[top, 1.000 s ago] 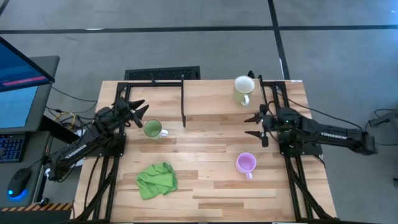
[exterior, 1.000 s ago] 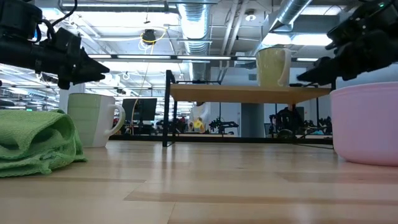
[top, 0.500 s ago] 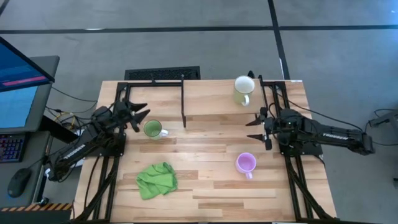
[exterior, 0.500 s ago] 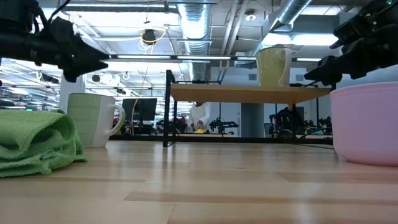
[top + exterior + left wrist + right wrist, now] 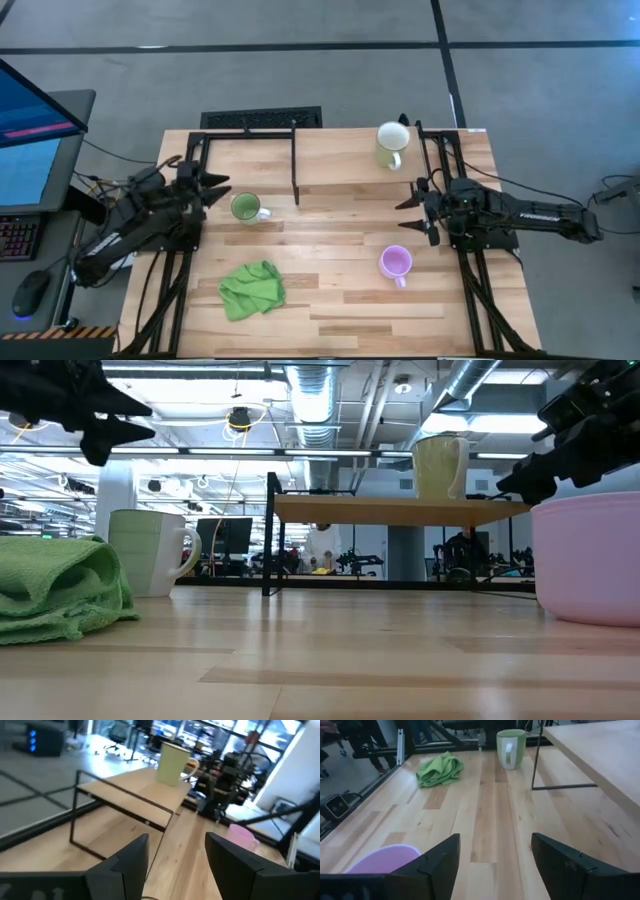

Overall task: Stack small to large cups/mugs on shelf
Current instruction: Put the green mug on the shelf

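The green mug (image 5: 245, 207) with its white handle stands upright on the table, left of the shelf (image 5: 345, 155). It also shows in the low view (image 5: 150, 552) and the right wrist view (image 5: 511, 749). The cream mug (image 5: 391, 143) stands upright on the shelf's right end (image 5: 440, 467). The lilac mug (image 5: 396, 263) stands on the table at the near right (image 5: 385, 861). My left gripper (image 5: 215, 187) is open and empty, raised up and to the left of the green mug (image 5: 125, 420). My right gripper (image 5: 411, 215) is open and empty, just beyond the lilac mug.
A crumpled green cloth (image 5: 252, 289) lies near the table's front left. The shelf's black legs (image 5: 296, 165) stand between the green mug and the shelf board. Black arm frames run along both table sides.
My left gripper has risen and drawn back toward the table's left edge, away from the green mug, staying open. My right gripper has gone a little toward the near edge, closer to the lilac mug. The mugs have not moved.
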You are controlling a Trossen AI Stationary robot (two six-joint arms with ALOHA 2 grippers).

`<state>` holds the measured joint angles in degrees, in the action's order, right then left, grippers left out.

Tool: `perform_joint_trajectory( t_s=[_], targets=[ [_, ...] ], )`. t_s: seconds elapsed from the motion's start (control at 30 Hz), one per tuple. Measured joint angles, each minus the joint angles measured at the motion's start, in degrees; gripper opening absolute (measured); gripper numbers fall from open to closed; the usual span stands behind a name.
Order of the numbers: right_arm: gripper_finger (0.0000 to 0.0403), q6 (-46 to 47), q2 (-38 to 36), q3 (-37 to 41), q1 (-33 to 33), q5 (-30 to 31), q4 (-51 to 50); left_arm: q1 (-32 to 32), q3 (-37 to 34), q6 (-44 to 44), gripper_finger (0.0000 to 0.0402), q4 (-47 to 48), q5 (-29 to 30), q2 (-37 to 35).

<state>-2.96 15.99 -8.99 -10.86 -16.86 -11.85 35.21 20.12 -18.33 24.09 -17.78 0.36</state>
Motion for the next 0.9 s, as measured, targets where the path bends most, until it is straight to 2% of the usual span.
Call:
perform_joint_trajectory(
  t_s=[0.17, 0.3, 0.43, 0.63, 0.8, 0.9],
  targets=[
    [0.0268, 0.0, 0.0, 0.0, -0.2, 0.4, 0.3, -0.4, 2.2, -7.5, 0.0185, 1.6, 1.1, 0.5],
    [0.0268, -0.1, 0.0, 0.0, -0.2, 0.4, 0.3, -0.4, 4.0, -10.5, 0.0185, 7.8, 3.2, 4.2],
    [0.0268, 0.0, 0.0, 0.0, -0.2, 0.4, 0.3, -0.4, 5.7, -11.7, 0.0185, 11.3, 4.8, 10.9],
    [0.0268, -0.1, 0.0, 0.0, -0.2, 0.4, 0.3, -0.9, 10.5, -12.5, 0.0185, 14.5, 3.5, 23.2],
    [0.0268, -0.2, 0.0, 0.0, -0.2, 0.4, 0.3, -3.3, 15.5, -10.6, 0.0185, 19.5, 3.7, 33.6],
    [0.0268, -0.5, 0.0, 0.0, -0.2, 0.4, 0.3, -5.0, 18.4, -10.3, 0.0185, 23.1, 6.0, 39.1]
  ],
)
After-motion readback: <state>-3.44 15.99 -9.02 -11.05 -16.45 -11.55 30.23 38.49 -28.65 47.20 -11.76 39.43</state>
